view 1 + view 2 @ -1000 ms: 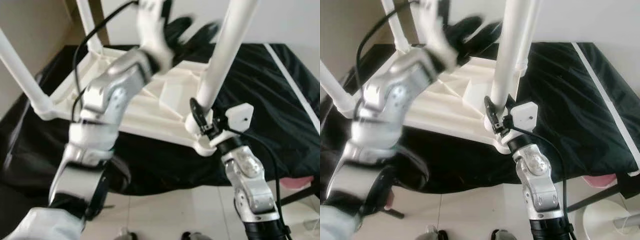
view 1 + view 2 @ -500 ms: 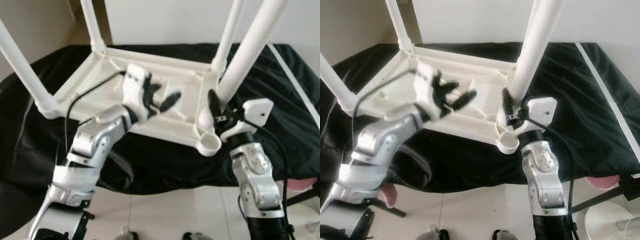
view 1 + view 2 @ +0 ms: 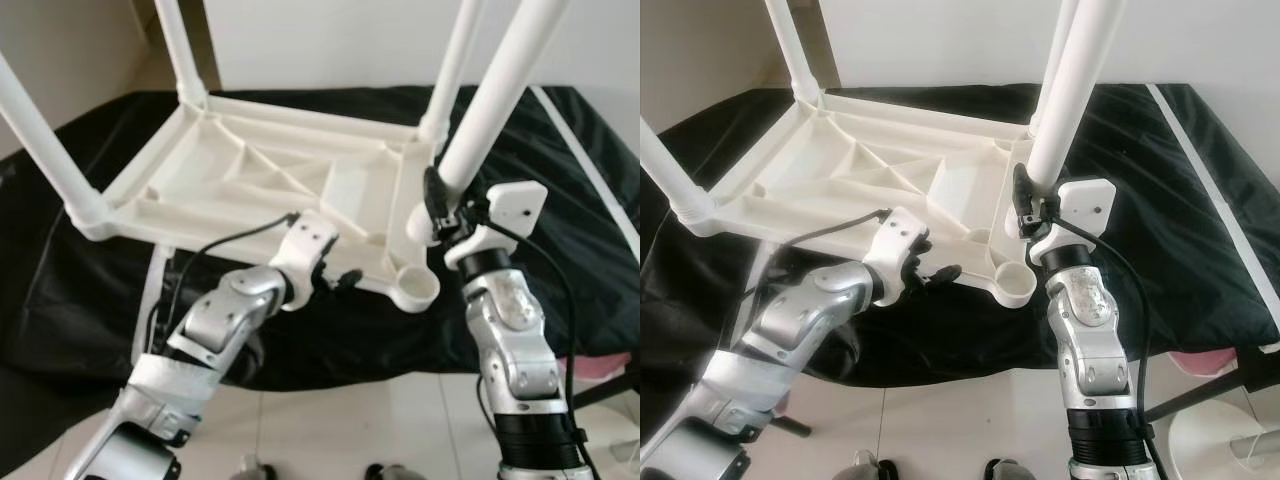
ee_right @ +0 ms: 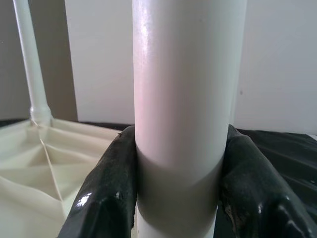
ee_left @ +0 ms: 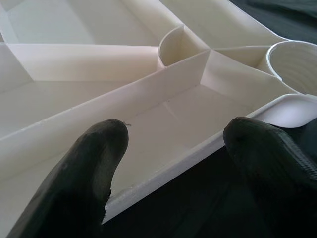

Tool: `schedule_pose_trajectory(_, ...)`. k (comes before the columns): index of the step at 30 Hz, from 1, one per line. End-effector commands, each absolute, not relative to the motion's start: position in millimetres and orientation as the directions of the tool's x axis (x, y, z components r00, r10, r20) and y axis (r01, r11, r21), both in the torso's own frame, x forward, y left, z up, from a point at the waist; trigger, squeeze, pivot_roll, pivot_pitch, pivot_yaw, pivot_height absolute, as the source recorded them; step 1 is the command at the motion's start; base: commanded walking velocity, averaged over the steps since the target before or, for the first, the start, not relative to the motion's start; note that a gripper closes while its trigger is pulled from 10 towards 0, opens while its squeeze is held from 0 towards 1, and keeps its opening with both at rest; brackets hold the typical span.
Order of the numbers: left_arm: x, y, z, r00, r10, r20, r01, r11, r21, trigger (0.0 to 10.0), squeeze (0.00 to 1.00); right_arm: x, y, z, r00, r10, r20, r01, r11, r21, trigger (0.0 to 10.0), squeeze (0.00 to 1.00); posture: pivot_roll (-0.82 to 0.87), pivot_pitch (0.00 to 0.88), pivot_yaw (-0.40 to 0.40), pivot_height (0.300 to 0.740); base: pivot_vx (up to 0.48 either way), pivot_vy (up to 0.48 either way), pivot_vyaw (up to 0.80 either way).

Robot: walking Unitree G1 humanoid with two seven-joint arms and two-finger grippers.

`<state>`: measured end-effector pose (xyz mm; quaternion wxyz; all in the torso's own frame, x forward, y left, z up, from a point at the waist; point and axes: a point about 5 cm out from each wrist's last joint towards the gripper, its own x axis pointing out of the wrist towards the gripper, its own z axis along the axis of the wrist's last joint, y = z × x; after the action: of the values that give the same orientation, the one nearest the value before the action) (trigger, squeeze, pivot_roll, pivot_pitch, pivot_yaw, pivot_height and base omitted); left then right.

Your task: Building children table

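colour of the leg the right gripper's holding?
White, glossy plastic; the leg shows best in the right wrist view, clamped between the right gripper fingers.

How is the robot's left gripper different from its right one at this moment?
The right gripper is shut on a white table leg; the left gripper is open, holding nothing. The right one sits at the leg's base, the left by the upturned tabletop's near rim. Both have two black fingers.

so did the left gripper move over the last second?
Yes. The left gripper dropped from up by the far table legs to the near rim of the upturned tabletop, fingers open beside the empty corner socket.
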<state>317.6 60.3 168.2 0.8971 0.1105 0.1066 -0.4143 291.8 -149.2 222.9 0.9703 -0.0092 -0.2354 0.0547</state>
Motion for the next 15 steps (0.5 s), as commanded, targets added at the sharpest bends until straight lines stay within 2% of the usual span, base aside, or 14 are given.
schedule_pose_trajectory(1, 313, 64, 156, 0.605, -0.719, -0.341, 0.784, 0.613, 0.098, 10.0, 0.00, 293, -152, 221, 0.891, 0.094, 0.444, -0.081, 0.996, -0.048, 10.0, 0.00, -0.01, 0.126, 0.001, 0.740, 0.000, 0.000, 0.00)
schedule_pose_trajectory(7, 329, 83, 142, 0.714, -0.563, -0.416, 0.680, 0.700, 0.220, 10.0, 0.00, 296, -152, 217, 0.907, 0.064, 0.416, -0.043, 0.997, -0.058, 10.0, 0.00, -0.01, 0.132, 0.003, 0.740, 0.000, 0.000, 0.00)
schedule_pose_trajectory(15, 352, 105, 148, 0.841, -0.384, -0.382, 0.511, 0.796, 0.326, 10.0, 0.00, 295, -151, 217, 0.909, 0.046, 0.414, -0.042, 0.999, -0.020, 10.0, 0.00, -0.01, 0.140, 0.006, 0.740, 0.000, 0.000, 0.00)
